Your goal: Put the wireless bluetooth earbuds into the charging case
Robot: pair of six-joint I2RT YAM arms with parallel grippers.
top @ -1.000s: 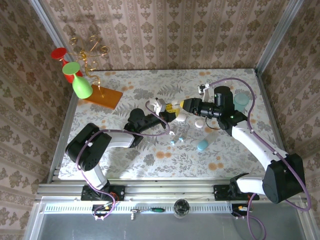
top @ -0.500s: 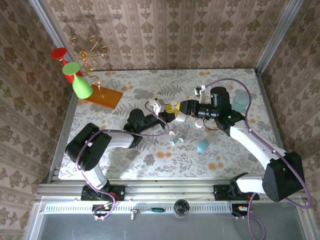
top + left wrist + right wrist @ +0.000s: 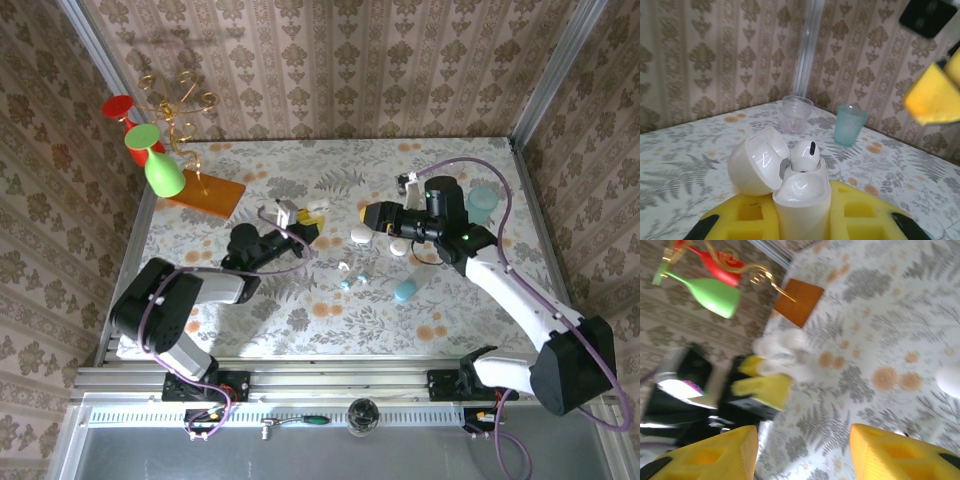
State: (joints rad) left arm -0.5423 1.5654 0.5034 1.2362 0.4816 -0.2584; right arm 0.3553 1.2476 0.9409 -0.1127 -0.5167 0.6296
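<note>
At the left gripper (image 3: 802, 222): clenched on 1 charging case (image 3: 801, 200), which we hold upright between 2 yellow fingers (image 3: 747, 217), its lid swung open to one side.
Seated earbud (image 3: 804, 155): 1, white, standing in a socket of the case.
Loose earbud (image 3: 345, 284): 1, small and white, lying on the table (image 3: 250, 300), apart from the case on the side toward our arm bases.
Right gripper (image 3: 805, 450): released, with its 2 yellow fingers (image 3: 710, 455) spread and nothing between them, pointing toward the case from nearby.
Cups: 1 clear cup (image 3: 796, 114) and 1 teal cup (image 3: 849, 125) stand beyond the case, near each other but not touching.
White items: 1 egg-shaped item (image 3: 360, 234) and 1 round disc (image 3: 399, 247) lie between the case and the teal cup.
Capsule (image 3: 405, 291): 1, light blue, just past the loose earbud from the case.
Goblets: 1 green goblet (image 3: 160, 170) and 1 red goblet (image 3: 120, 107) sit on 1 gold wire stand (image 3: 205, 190), well apart from the case, opposite the cups.
</note>
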